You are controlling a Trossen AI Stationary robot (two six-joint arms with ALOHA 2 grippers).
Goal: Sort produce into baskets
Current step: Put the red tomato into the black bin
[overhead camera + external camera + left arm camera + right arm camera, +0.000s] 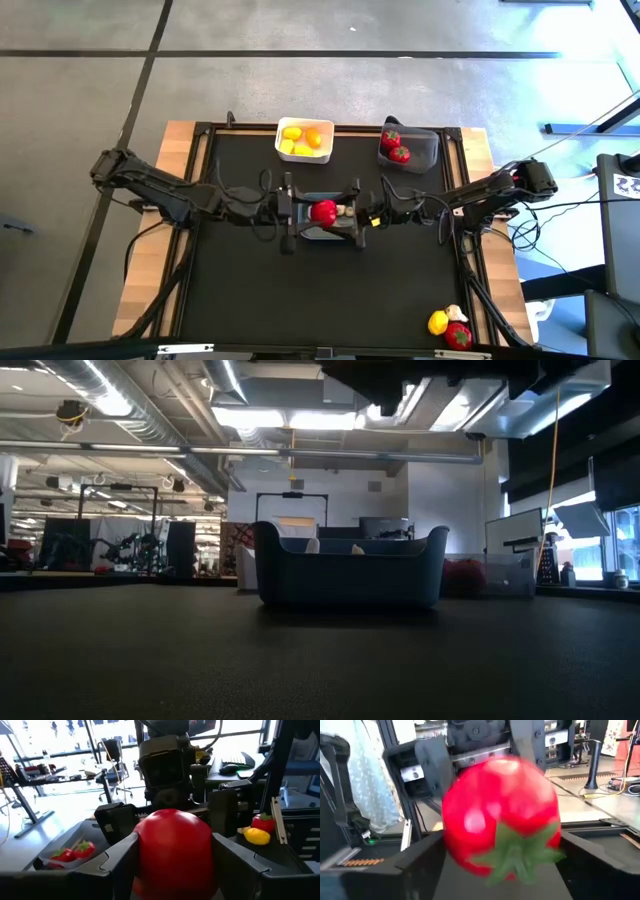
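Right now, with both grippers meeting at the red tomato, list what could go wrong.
1. The red tomato, gripped by the left gripper, hangs over the blue-grey basket. A slip would likely land it there, while two other reds lie in the dark grey basket.
2. The right gripper stands open right at the tomato, so the fingers might collide.

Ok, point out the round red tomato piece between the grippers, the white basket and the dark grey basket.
round red tomato piece (pixel 323 211), high view, its top.
white basket (pixel 281 139), high view, its left rim.
dark grey basket (pixel 428 150), high view, its right side.
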